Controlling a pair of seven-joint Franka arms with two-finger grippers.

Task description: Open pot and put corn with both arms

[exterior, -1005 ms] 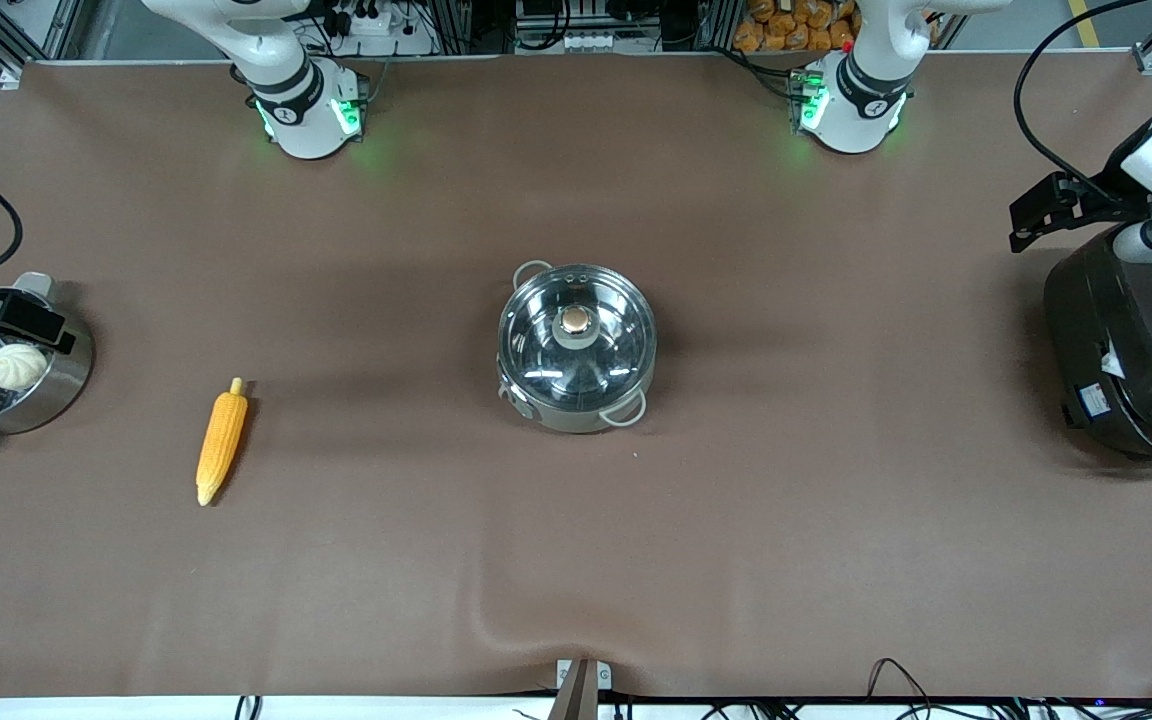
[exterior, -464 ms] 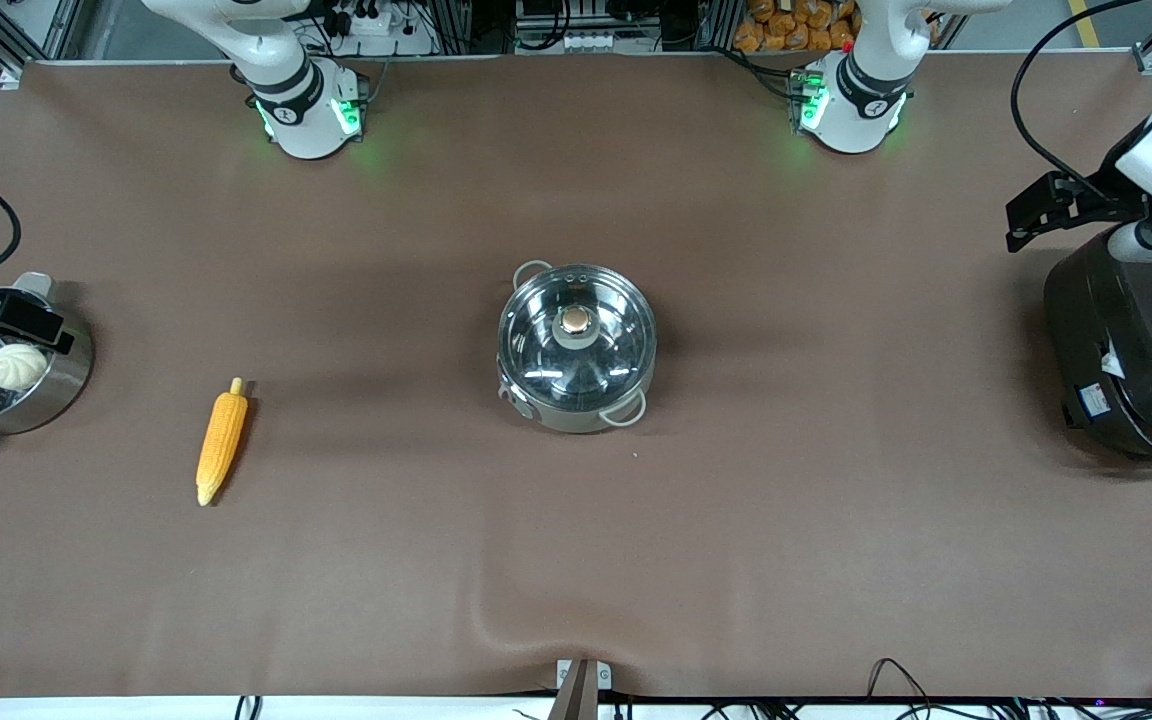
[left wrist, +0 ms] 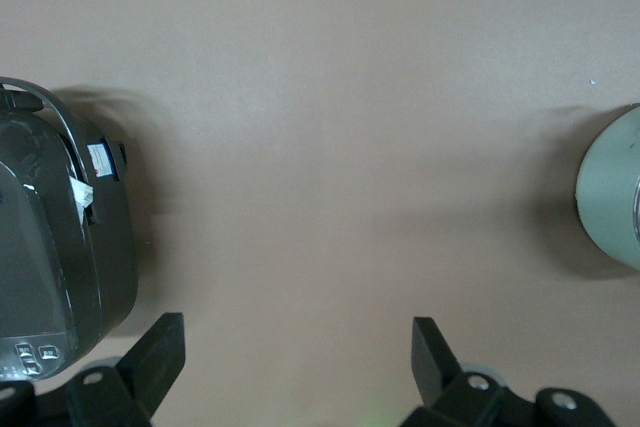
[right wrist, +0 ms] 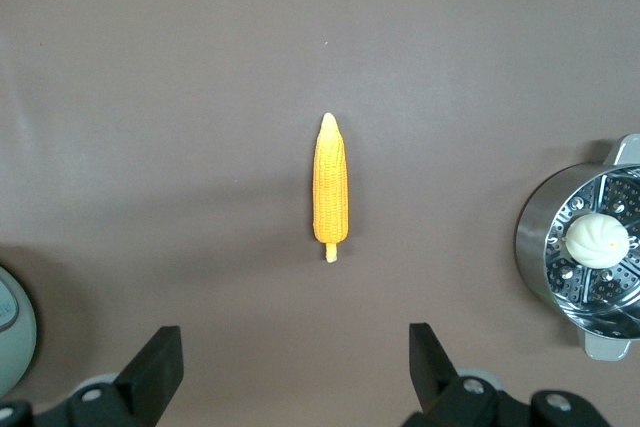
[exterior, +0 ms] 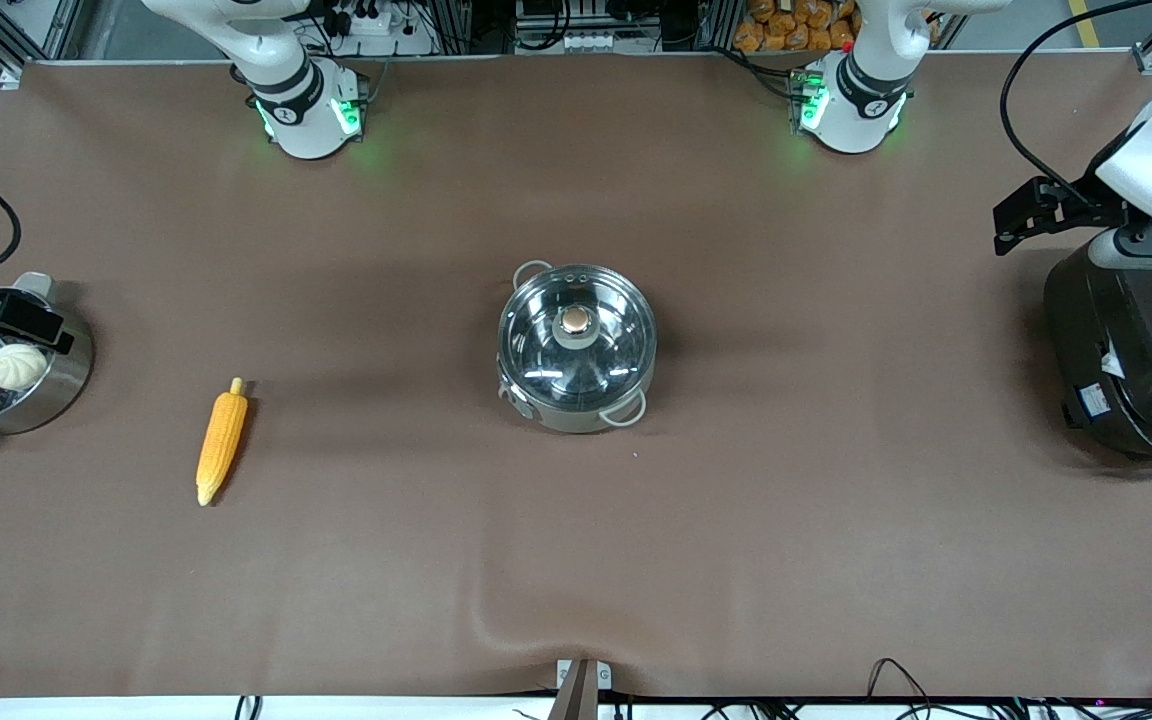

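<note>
The pot [exterior: 576, 345] stands at the table's middle, its glass lid with the tan knob [exterior: 573, 320] on it. Its edge shows in the left wrist view [left wrist: 615, 187]. The corn [exterior: 221, 443] lies flat on the mat toward the right arm's end, nearer the front camera than the pot; it also shows in the right wrist view [right wrist: 330, 190]. My left gripper [left wrist: 298, 332] is open and empty, high over bare mat beside the rice cooker. My right gripper [right wrist: 293, 342] is open and empty, high over bare mat beside the steamer pot, apart from the corn.
A steel steamer pot [exterior: 56, 385] with a white bun [exterior: 16, 367] stands at the right arm's end. A big black rice cooker [exterior: 1136, 350] stands at the left arm's end. The brown mat has a ripple near its front edge [exterior: 516, 620].
The left arm's wrist has drifted a little toward the middle of the table. The right arm, pot and corn have not visibly moved.
</note>
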